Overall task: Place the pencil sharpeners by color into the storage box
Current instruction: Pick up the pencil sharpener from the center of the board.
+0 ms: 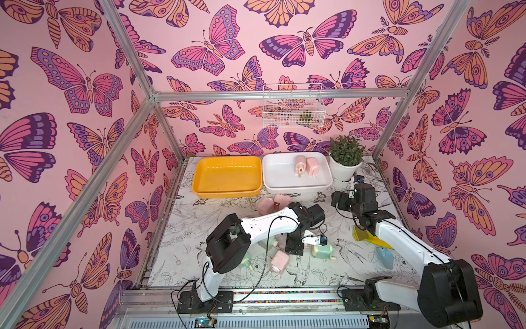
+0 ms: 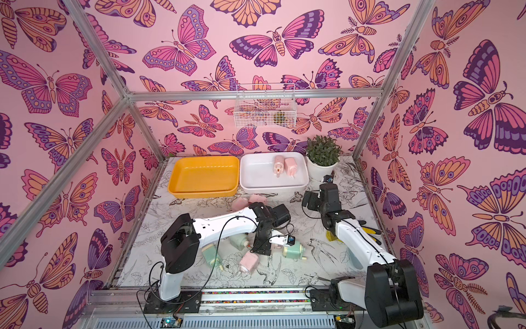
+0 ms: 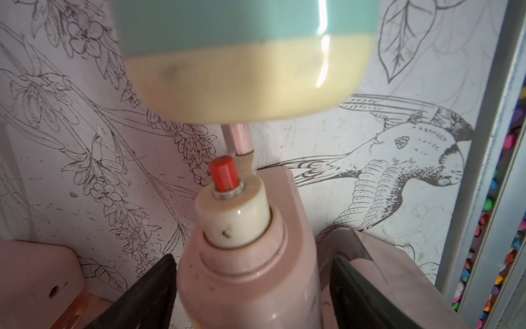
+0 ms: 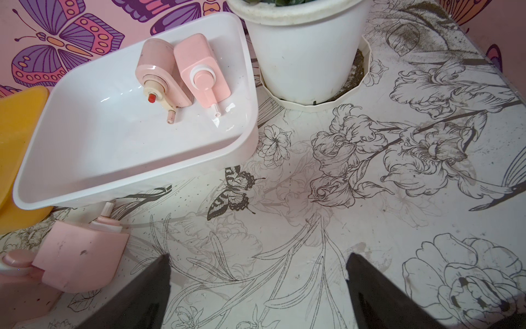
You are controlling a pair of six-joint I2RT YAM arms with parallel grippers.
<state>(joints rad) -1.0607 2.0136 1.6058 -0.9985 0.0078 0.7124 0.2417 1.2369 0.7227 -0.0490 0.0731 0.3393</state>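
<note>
One pink sharpener (image 3: 247, 273) sits between, perhaps touching, left pincer (image 3: 253, 287) fingers.

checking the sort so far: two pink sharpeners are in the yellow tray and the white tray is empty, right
Not quite: the trays are swapped. The two pink sharpeners lie side by side in the white tray, and it is the yellow tray that is empty. The right wrist view shows the pair in the white tray clearly, and both top views show the yellow tray bare.
</note>
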